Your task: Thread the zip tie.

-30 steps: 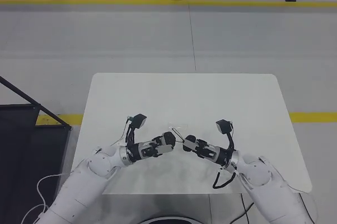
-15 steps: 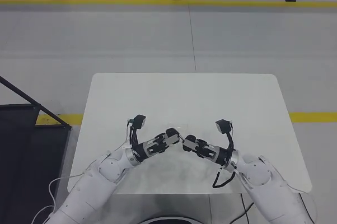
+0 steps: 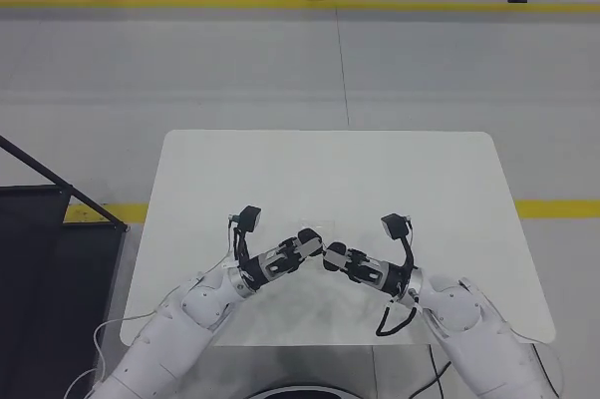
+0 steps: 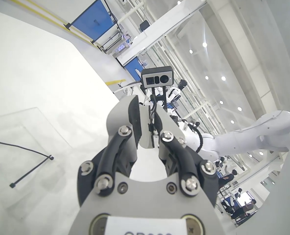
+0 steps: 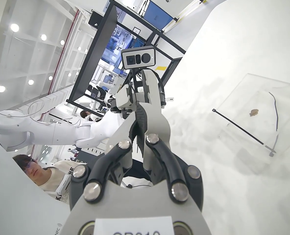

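1. Over the last second, the left gripper (image 3: 312, 239) slid in toward the right gripper (image 3: 331, 253). Their tips, apart before, now met above the middle of the tabletop (image 3: 430, 170), while the right arm barely shifted.
2. Through the left wrist camera I saw the left gripper's jaws standing apart, with the right gripper's tip sitting between its fingers (image 4: 132, 116).
3. The right gripper's jaws were pressed together, one ribbed pad (image 5: 140, 117) showing along the seam. I could not tell whether anything thin was pinched there.
4. A clear sheet (image 5: 257, 89) lay flat near the middle of the tabletop, just beyond the two grippers on the side toward the far edge. Neither gripper touched it.
5. On that sheet I found a straight zip tie (image 5: 240, 128), black, lying flat with its head just off one edge of the sheet.
6. A curved zip tie (image 5: 276, 116), also black, lay on the same sheet. Its head rested against the tail end of the straight one near a corner of the sheet.
7. I could not tell whether that tail had passed through the head or merely lay beside it.
8. A small brown scrap (image 5: 254, 112) sat on the sheet between the two ties, touching neither.
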